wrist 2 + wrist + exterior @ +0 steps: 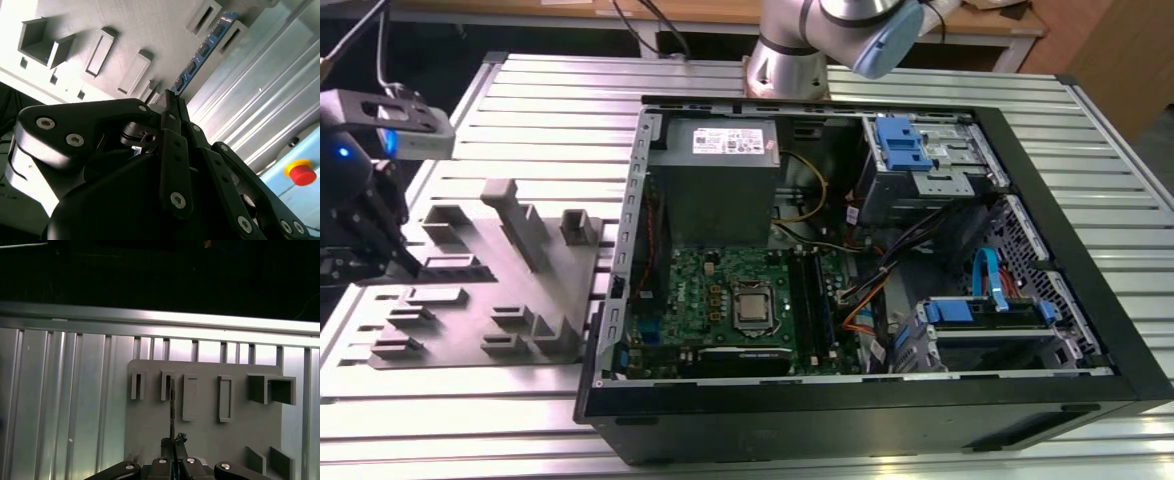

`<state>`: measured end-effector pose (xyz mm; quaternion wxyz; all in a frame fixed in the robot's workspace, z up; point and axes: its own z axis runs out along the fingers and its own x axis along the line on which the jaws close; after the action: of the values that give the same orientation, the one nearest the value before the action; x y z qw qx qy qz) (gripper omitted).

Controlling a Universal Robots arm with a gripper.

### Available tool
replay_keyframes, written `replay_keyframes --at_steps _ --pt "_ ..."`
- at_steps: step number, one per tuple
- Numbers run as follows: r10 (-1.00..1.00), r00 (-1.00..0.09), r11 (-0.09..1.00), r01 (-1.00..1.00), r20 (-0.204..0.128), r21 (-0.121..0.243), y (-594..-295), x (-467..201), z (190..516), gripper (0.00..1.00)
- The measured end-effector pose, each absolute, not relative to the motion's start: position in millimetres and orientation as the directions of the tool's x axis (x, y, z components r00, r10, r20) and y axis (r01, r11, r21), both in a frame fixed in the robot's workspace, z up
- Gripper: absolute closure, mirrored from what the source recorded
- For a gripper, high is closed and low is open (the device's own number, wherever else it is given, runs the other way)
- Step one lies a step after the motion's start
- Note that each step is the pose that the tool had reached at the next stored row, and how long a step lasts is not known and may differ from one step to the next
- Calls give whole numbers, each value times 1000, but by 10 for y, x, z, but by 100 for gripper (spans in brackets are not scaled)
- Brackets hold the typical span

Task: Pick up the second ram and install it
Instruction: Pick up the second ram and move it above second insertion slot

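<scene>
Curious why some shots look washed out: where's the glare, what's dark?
Second wrist view: holder tray blown out white at one corner; the gripper, shut on the second ram, dark. First wrist view: bright band across the aluminium table, blackness beyond. Exterior view: evenly lit, computer case shadowed inside.

We logged the arm (790,55) standing upright on its base at the top of the exterior view, with a blue-capped joint (887,42) just beside it. The gripper (374,255) hung low at the exterior view's left, pointing down, with the wrist block (394,130) above it. In both wrist views its black fingers (172,150) were drawn together with no gap visible, tips pinched on the middle of the second ram (205,50).
</scene>
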<state>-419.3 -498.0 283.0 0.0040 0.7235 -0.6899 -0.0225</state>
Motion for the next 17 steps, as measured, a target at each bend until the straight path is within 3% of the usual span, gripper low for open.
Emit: replay_keyframes --at_steps 17 --pt "-998 47 -48 -998 -32 34 -4975 -4192 3369 90"
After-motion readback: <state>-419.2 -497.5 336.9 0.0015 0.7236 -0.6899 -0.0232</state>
